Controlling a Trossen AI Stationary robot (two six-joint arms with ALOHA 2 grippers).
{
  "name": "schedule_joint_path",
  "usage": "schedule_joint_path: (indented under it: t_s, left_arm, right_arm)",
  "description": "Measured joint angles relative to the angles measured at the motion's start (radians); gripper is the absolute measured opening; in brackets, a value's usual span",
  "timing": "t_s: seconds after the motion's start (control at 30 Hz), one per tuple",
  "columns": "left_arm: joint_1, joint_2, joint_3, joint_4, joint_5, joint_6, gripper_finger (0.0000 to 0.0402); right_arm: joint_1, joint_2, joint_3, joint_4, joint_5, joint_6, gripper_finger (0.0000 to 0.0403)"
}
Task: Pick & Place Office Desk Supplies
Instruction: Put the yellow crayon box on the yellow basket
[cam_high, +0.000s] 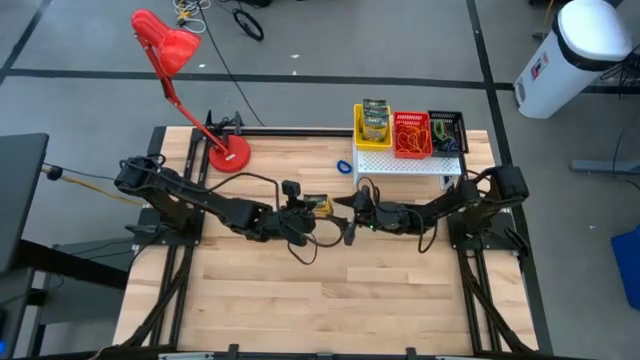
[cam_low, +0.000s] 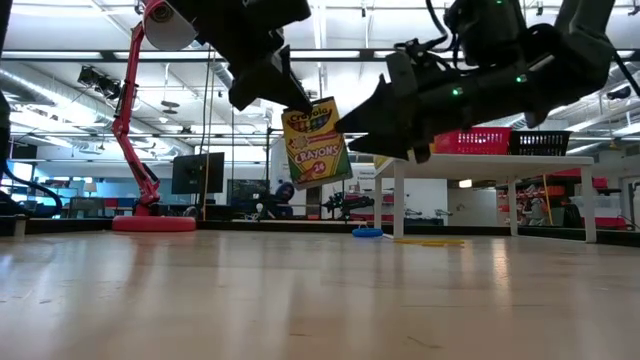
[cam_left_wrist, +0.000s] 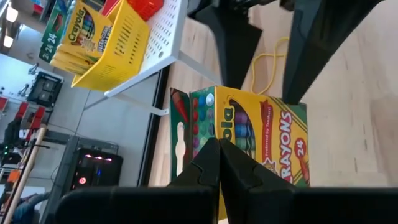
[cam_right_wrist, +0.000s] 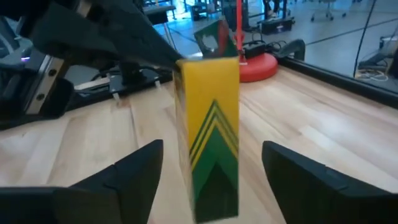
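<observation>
Crayon box, yellow-green cardboard: light, rigid, crushable; left gripper pinches its top edge, right gripper open alongside.

A red lamp stands at the back left of the wooden table, its round base on the tabletop and its arm slanting up and leftward to the shade, which hangs out past the table's back edge. A black cable trails over the grey floor behind it. At the back right sits a small white perforated shelf on legs. A white cylindrical bin stands on the floor off the far right corner. In the low view, a dark monitor shows in the room beyond.
</observation>
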Motion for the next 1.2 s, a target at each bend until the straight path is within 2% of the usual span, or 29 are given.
schedule_joint_path:
  t_s: [0.27,0.4,0.47,0.57,0.67,0.83,0.93,1.07,1.2]
  left_arm:
    - [-0.025,0.000,0.000,0.020,0.003,0.003,0.0003]
    - [-0.031,0.000,0.000,0.048,0.006,0.005,0.0003]
    - [-0.031,0.000,0.000,0.063,0.013,0.013,0.0003]
    - [-0.031,0.000,0.000,0.067,0.025,0.009,0.0003]
    - [-0.031,0.000,0.000,0.067,0.028,0.007,0.0007]
    - [-0.032,0.000,0.000,0.073,0.034,0.003,0.0040]
    - [-0.038,-0.003,0.000,0.070,0.031,-0.006,0.0071]
    - [-0.060,-0.050,0.000,0.025,0.029,-0.059,0.0112]
    - [-0.080,-0.142,-0.017,-0.075,0.039,-0.214,0.0134]
  right_arm:
    - [-0.008,0.011,0.017,0.022,-0.025,-0.047,0.0290]
    - [-0.014,0.050,0.028,0.065,-0.109,-0.051,0.0290]
    - [-0.016,0.067,0.042,0.074,-0.117,-0.051,0.0286]
    - [-0.016,0.079,0.052,0.080,-0.117,-0.051,0.0262]
    - [-0.016,0.079,0.052,0.081,-0.116,-0.058,0.0218]
    - [-0.016,0.078,0.052,0.087,-0.113,-0.067,0.0136]
    - [-0.011,0.079,0.051,0.086,-0.087,-0.070,0.0104]
    - [-0.002,0.079,0.047,0.088,-0.084,-0.101,0.0102]
    - [0.017,0.078,0.047,0.088,-0.083,-0.139,0.0123]
